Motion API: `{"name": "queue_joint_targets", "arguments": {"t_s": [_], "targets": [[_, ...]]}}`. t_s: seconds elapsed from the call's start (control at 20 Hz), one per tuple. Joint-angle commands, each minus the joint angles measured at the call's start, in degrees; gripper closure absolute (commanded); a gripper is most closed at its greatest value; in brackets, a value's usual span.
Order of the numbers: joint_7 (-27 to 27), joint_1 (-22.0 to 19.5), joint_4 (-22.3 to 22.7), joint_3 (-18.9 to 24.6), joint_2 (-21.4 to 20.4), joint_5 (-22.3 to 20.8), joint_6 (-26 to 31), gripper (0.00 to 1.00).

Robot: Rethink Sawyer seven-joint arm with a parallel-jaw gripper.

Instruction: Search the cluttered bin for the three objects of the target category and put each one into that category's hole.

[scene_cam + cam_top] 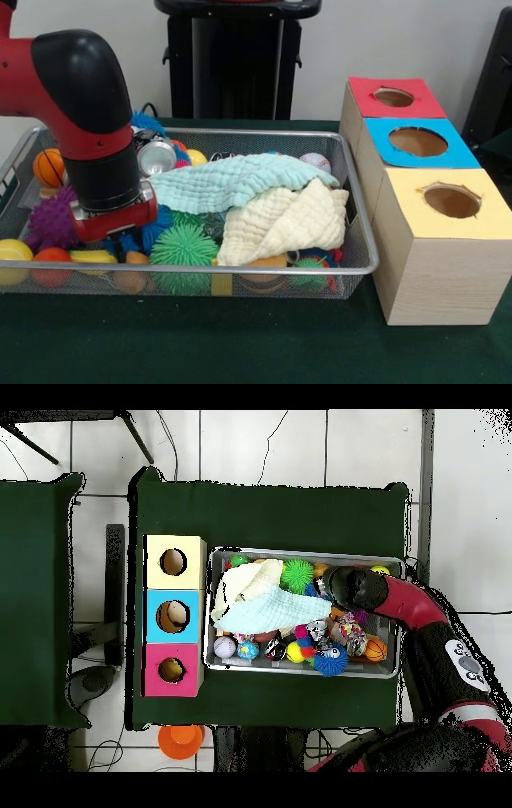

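Observation:
The wire-mesh bin is crowded with toys, and it also shows in the overhead view. My red and black arm reaches down into the bin's left part. Its wrist sits low among spiky balls. The gripper is below the wrist, mostly hidden by it. In the overhead view the arm's end covers the gripper. I make out no plush animal; a mint cloth and a cream cloth cover the bin's middle and right.
Three wooden boxes stand beside the bin, with a red-topped hole, a blue-topped hole and a yellow-topped hole. Around the wrist lie a purple spiky ball, a green spiky ball, a small basketball and a silver can.

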Motion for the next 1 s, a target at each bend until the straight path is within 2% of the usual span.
{"name": "queue_joint_targets", "arguments": {"t_s": [0.05,0.45,0.6,0.8,1.0], "targets": [[-9.8,-1.7,2.8,7.1,5.8,-5.2,-0.4,1.0],[-10.1,-4.2,4.7,10.1,6.1,-6.2,-3.1,1.0],[-9.3,-6.2,6.7,12.7,5.2,-7.4,-7.2,1.0],[-7.8,-10.0,11.6,17.4,2.2,-8.7,-10.9,1.0],[-5.7,-13.2,15.8,21.6,-0.8,-8.8,-11.2,1.0]]}}
